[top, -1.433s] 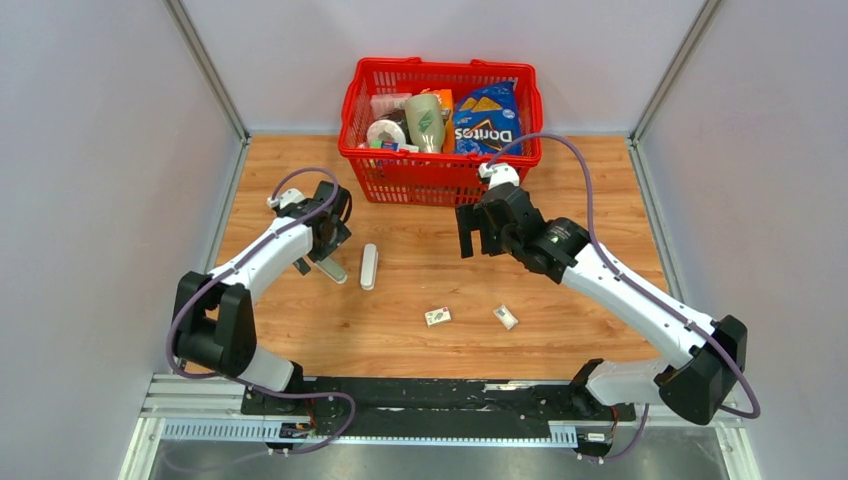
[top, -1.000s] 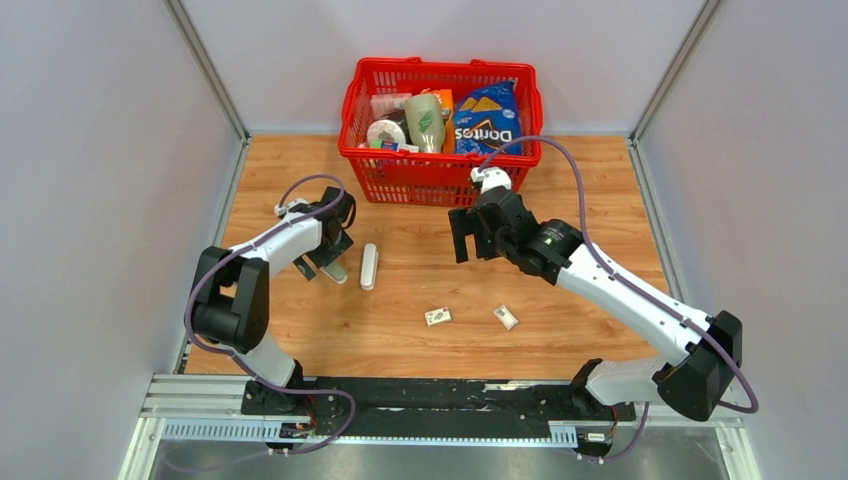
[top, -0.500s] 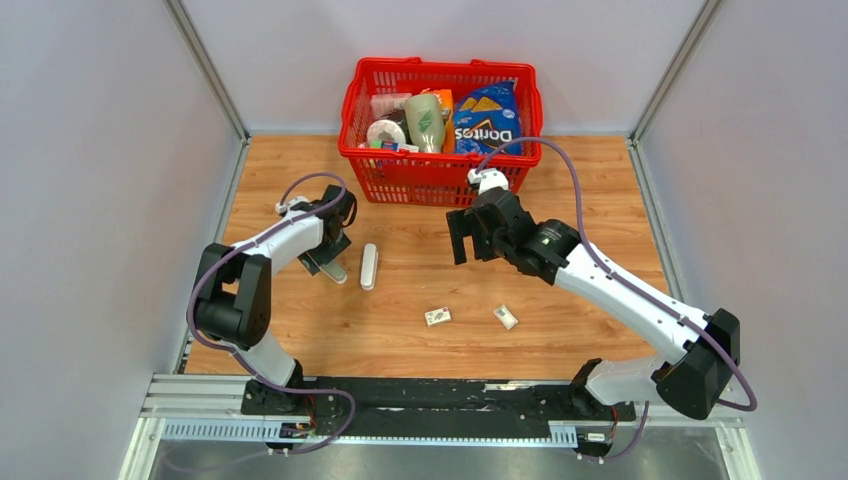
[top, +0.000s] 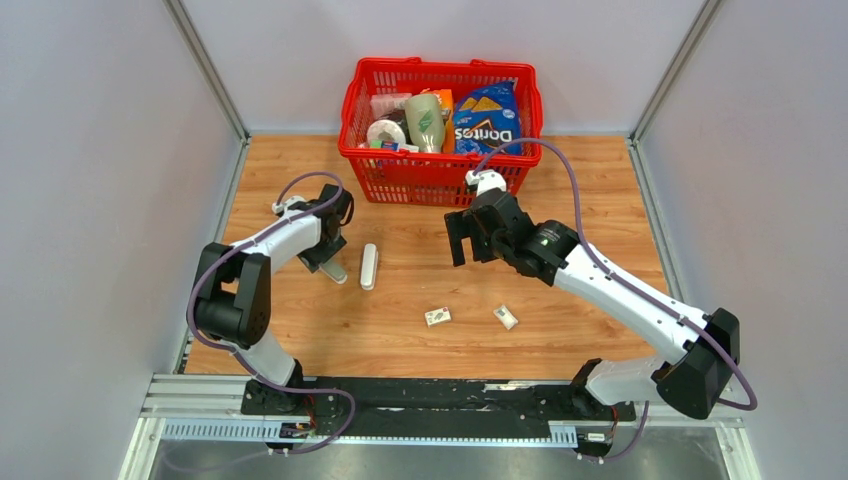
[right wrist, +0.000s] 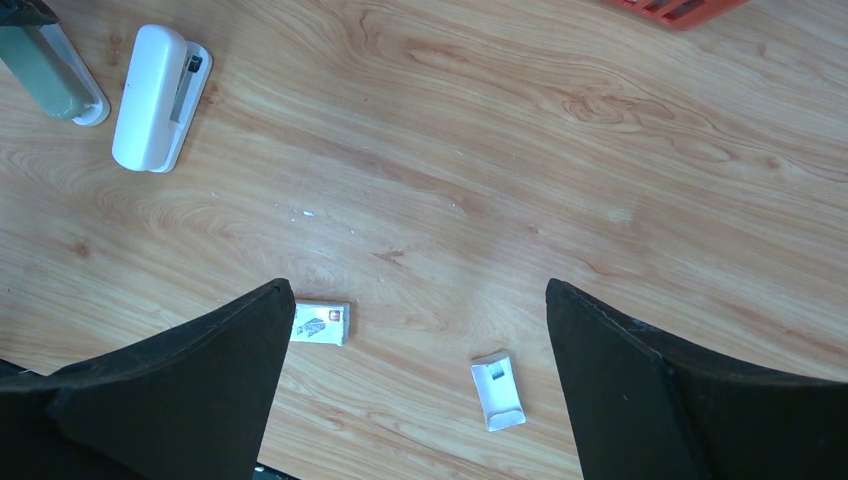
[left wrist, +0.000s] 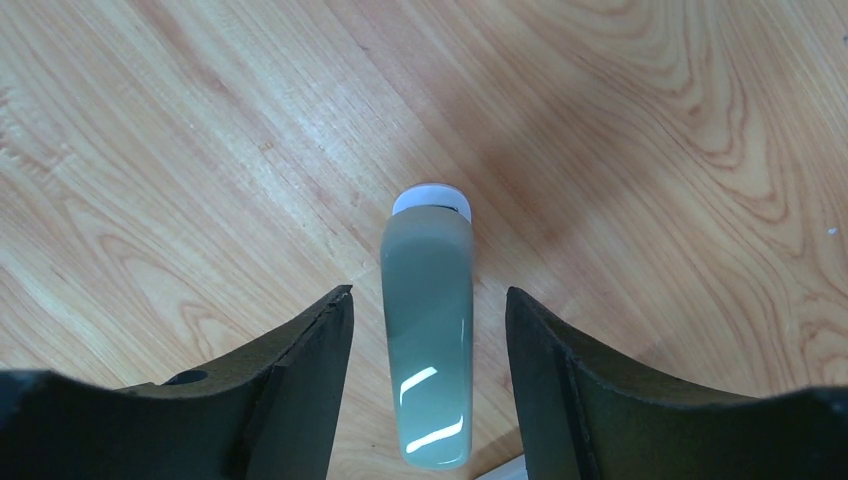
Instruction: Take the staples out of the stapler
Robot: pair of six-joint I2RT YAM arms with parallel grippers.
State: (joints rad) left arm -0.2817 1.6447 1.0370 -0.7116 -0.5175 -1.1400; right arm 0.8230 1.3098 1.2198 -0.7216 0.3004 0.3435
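Left gripper (left wrist: 428,292): fingers apart, straddling the grey stapler (left wrist: 428,340) without touching, likely lining up to pin it.
Grey stapler: flat on the table (top: 600,200), far left.
White stapler (right wrist: 150,95): just right of it, near enough to crowd the grip.
Boxes (right wrist: 320,323): two, mid-table, apart.
Right gripper (right wrist: 417,285): spread wide, empty, hovering, probably waiting.
Basket (top: 440,185): behind, no obstacle.

- Two staplers out there: one grey-green stapler (right wrist: 50,75) and one white stapler (right wrist: 150,95).
- Two small boxes: one printed box (right wrist: 320,323), one plain white box (right wrist: 497,390).
- One red basket (top: 430,182), and inside, one Doritos bag (top: 485,122) and one green cup (top: 425,120).
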